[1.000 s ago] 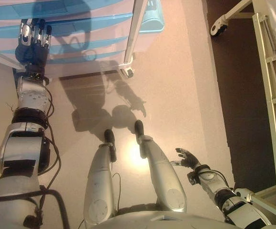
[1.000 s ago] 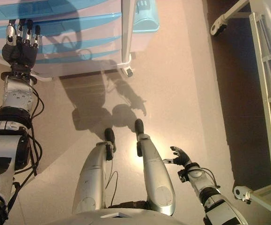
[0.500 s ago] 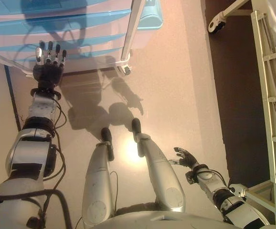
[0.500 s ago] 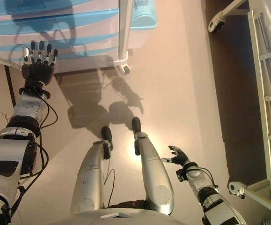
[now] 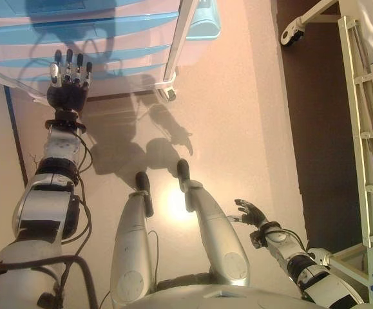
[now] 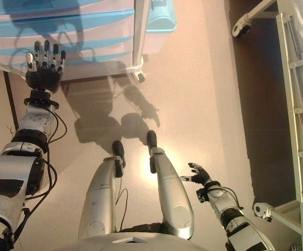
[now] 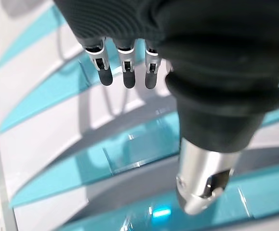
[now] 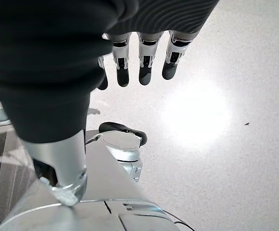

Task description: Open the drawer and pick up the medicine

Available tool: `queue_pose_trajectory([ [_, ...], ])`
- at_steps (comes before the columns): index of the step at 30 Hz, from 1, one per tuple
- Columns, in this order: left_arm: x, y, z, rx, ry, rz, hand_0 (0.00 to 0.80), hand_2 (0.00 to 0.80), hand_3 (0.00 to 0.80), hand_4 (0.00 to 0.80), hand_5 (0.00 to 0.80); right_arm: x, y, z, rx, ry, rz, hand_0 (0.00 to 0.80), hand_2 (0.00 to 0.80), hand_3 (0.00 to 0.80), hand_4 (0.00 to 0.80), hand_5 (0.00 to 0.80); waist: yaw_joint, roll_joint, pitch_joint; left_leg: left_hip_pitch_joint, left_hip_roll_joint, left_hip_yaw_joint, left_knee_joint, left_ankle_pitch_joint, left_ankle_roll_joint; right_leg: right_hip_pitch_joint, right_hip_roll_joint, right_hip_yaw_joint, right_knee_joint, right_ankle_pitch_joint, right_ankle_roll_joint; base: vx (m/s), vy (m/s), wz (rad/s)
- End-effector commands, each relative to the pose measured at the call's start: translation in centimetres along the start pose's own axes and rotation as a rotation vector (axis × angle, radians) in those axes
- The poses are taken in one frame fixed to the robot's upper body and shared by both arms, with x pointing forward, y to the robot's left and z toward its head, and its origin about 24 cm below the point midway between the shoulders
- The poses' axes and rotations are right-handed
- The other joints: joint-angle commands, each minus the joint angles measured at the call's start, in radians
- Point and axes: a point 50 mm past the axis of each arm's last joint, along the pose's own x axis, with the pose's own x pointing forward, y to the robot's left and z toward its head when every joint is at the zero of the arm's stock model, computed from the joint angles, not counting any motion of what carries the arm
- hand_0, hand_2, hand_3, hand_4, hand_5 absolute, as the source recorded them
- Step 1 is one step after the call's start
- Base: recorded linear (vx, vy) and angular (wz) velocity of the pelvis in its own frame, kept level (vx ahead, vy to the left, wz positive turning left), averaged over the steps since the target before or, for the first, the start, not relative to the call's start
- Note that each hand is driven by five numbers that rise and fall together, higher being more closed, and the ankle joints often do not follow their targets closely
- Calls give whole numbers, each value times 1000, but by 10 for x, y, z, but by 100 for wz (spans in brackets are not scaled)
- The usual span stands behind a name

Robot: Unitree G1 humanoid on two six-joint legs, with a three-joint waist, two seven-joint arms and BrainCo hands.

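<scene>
A white drawer unit (image 5: 122, 38) with several blue drawer fronts stands at the far left; every drawer looks shut. No medicine shows in any view. My left hand (image 5: 69, 90) is raised in front of the lower drawers, with straight fingers and nothing in it. In the left wrist view its fingers (image 7: 125, 72) point at the blue drawer fronts (image 7: 57, 86); I cannot tell whether they touch. My right hand (image 5: 250, 211) hangs low at my right side, relaxed and empty. Its fingers (image 8: 144, 62) show over bare floor in the right wrist view.
A white frame post (image 5: 176, 51) with a caster (image 5: 167, 94) stands in front of the drawer unit's right end. A light blue bin (image 5: 202, 22) sits behind it. A white bed rail (image 5: 366, 129) and a wheel (image 5: 294, 35) stand over dark floor on the right.
My left hand has come down from the upper drawer fronts to the lower ones and a little to the right. The right hand has not moved.
</scene>
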Motion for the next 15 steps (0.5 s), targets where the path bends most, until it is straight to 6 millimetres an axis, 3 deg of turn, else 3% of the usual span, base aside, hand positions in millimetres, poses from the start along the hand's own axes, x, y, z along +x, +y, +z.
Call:
queue_pose_trajectory([
  [1, 24, -37, 36, 42, -125, -166, 0, 0, 0, 0, 0, -6, 12, -12, -2, 8, 45, 0, 0, 0, 0, 0, 20, -14, -3, -16, -62, 22, 62, -122, 29, 81, 28, 0, -102, 30, 18, 0, 0, 0],
  [15, 63, -99, 68, 53, -251, -264, 0, 0, 0, 0, 0, -9, 14, -16, -25, 4, 73, 0, 0, 0, 0, 0, 3, -36, -6, -27, -59, 24, 87, -135, 27, 86, 29, 4, -122, 47, 19, 0, 0, 0],
])
